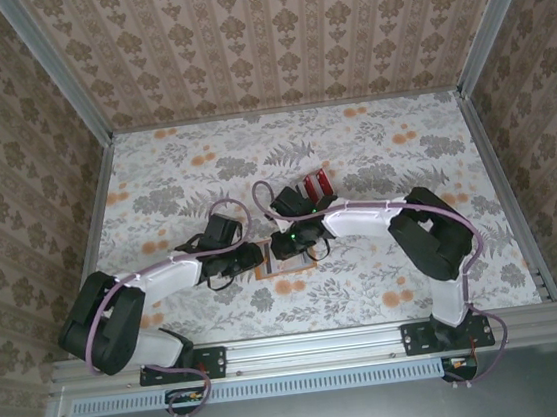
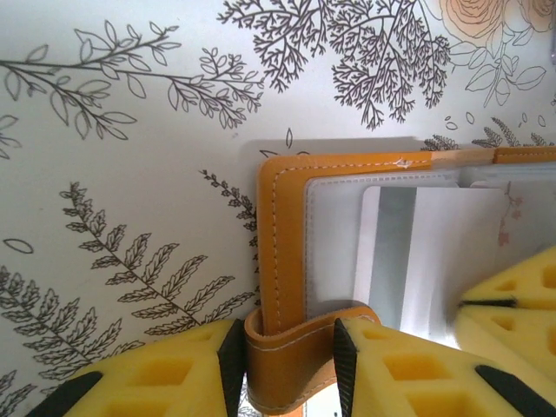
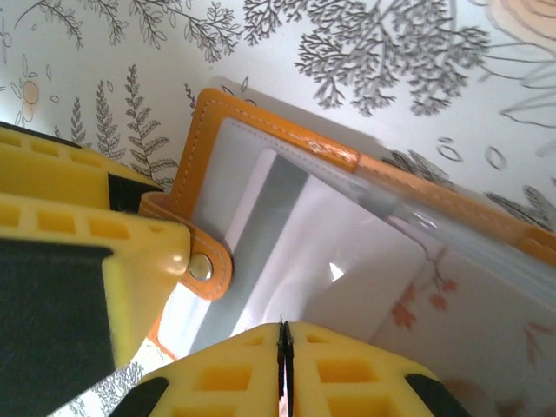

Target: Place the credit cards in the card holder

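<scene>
The orange-tan card holder (image 1: 285, 267) lies open on the floral table between both arms. Its clasp strap (image 2: 291, 347) sits between the pads of my left gripper (image 2: 282, 365), which are still open around it. A whitish credit card (image 2: 434, 252) with a grey stripe lies partly inside the holder's clear pocket (image 3: 234, 165). My right gripper (image 3: 283, 347) is shut, its fingertips at the near edge of that card (image 3: 347, 261), with nothing seen pinched between them. Several red credit cards (image 1: 316, 182) stand upright farther back on the table.
The yellow finger (image 3: 61, 261) of the left gripper sits close beside the strap's metal snap (image 3: 201, 268). The right gripper's fingers (image 2: 512, 304) crowd the holder's right side. Patterned walls (image 1: 269, 38) enclose the table on three sides.
</scene>
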